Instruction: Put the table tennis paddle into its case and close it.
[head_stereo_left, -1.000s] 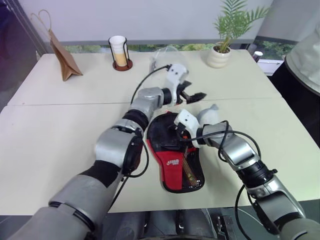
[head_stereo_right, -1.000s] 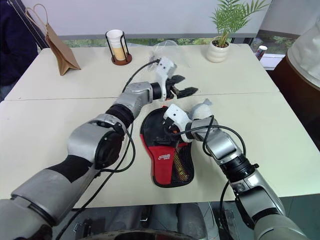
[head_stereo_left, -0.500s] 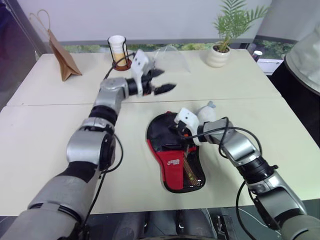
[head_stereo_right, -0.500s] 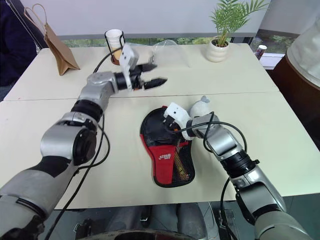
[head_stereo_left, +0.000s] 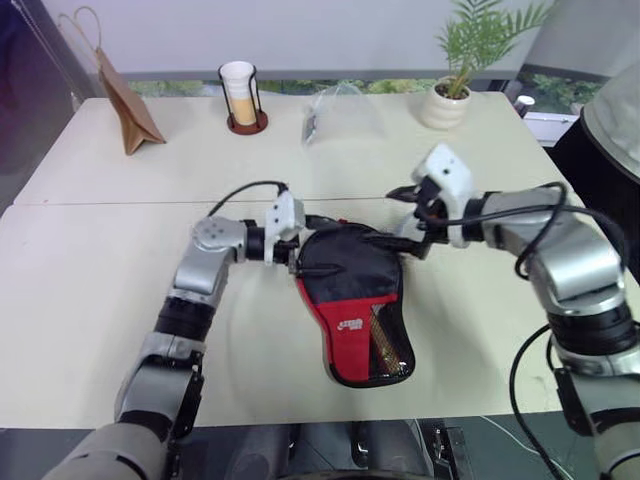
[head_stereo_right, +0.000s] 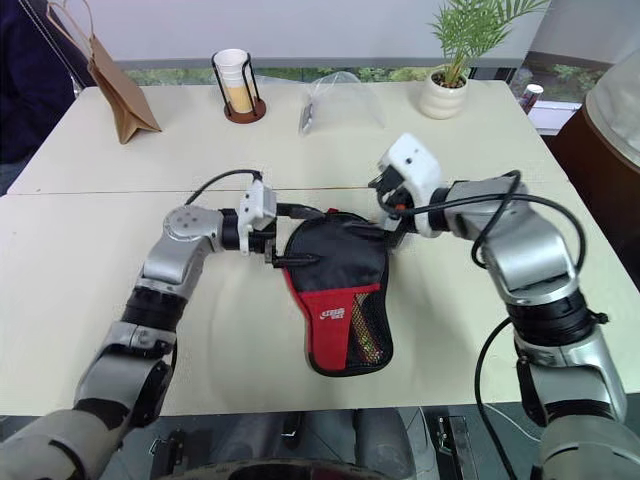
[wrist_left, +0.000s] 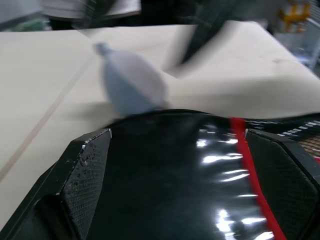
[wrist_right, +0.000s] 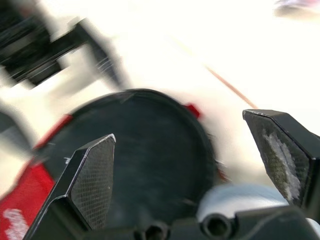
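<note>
Now the case (head_stereo_left: 350, 290) lies between both spread pincers

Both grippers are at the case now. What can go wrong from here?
1. The left gripper is open at the left edge of the case, and the right gripper is open over its far right edge. Neither holds it, so a push from either side could slide the soft case across the table.
2. The grey plush toy lies right beside the case's far edge, so the right gripper may knock or catch it.
</note>
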